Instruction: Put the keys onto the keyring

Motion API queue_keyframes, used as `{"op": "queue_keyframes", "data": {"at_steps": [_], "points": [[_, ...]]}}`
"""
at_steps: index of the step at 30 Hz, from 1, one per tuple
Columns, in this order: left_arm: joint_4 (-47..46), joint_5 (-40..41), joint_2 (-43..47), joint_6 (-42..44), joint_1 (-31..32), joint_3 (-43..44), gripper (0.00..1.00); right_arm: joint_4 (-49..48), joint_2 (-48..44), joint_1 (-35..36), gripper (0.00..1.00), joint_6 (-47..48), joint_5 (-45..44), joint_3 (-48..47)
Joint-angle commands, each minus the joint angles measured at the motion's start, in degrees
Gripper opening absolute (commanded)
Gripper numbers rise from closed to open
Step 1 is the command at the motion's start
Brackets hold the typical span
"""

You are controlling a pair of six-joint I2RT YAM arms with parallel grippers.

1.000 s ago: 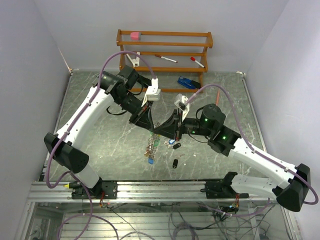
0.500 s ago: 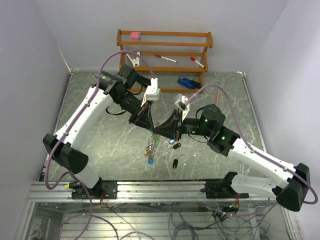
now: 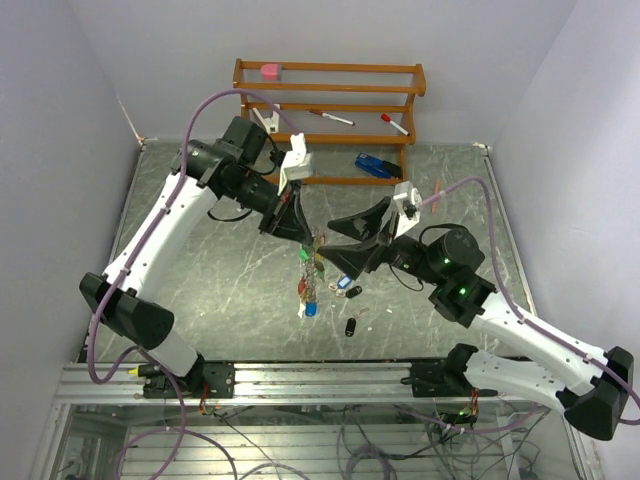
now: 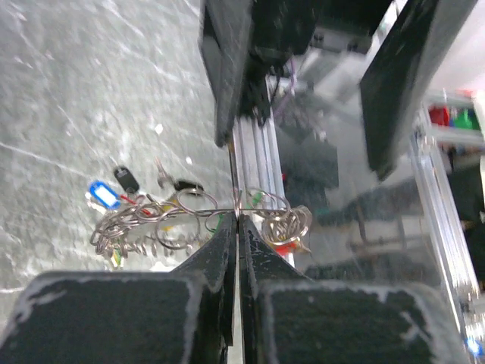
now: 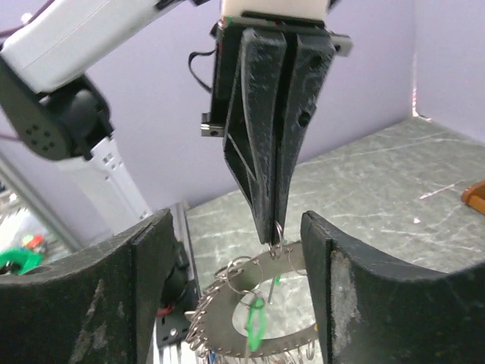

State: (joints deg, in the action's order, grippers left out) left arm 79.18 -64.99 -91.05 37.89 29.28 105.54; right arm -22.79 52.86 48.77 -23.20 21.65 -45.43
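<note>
The left gripper [image 3: 303, 235] is pinched tight on the keyring [image 3: 310, 272] and holds it up, so its cluster of tagged keys dangles below the fingertips. Just to its right, the right gripper [image 3: 340, 245] faces the ring with jaws wide apart, gripping nothing. Below it, loose keys [image 3: 346, 289] lie on the table [image 3: 200, 260], with one black key [image 3: 350, 326] nearer the arm bases.

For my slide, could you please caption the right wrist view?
Shut left gripper holds the keyring before the open right gripper.
</note>
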Motion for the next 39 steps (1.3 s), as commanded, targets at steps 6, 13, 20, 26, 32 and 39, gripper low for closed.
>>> {"op": "queue_keyframes", "data": {"at_steps": [6, 13, 20, 26, 32, 39], "points": [[-82.9, -5.8, 15.2, -64.9, -1.7, -24.0, 0.07, -25.5, 3.1, -0.3, 0.41, -5.1, -13.5, 8.7], [-72.9, -6.7, 12.2, -60.2, -1.8, -19.4, 0.07, -32.7, 5.3, -1.1, 0.33, -5.3, -13.6, 8.1], [-70.6, -9.4, 12.1, -59.2, -2.0, -19.6, 0.07, -32.5, 2.3, -3.6, 0.33, -5.6, -13.0, 8.2], [-57.3, -11.7, 11.1, -50.1, -2.1, -15.8, 0.07, -30.4, 1.0, -6.0, 0.29, -7.0, -10.4, 7.2], [-61.9, -12.7, 11.8, -54.6, -2.0, -17.7, 0.07, -33.8, 5.5, -6.5, 0.24, -10.8, -5.2, 5.9], [-60.6, -12.7, 11.5, -53.8, -1.9, -17.6, 0.07, -33.7, 9.6, -6.4, 0.2, -13.4, -1.1, 3.5]]}}
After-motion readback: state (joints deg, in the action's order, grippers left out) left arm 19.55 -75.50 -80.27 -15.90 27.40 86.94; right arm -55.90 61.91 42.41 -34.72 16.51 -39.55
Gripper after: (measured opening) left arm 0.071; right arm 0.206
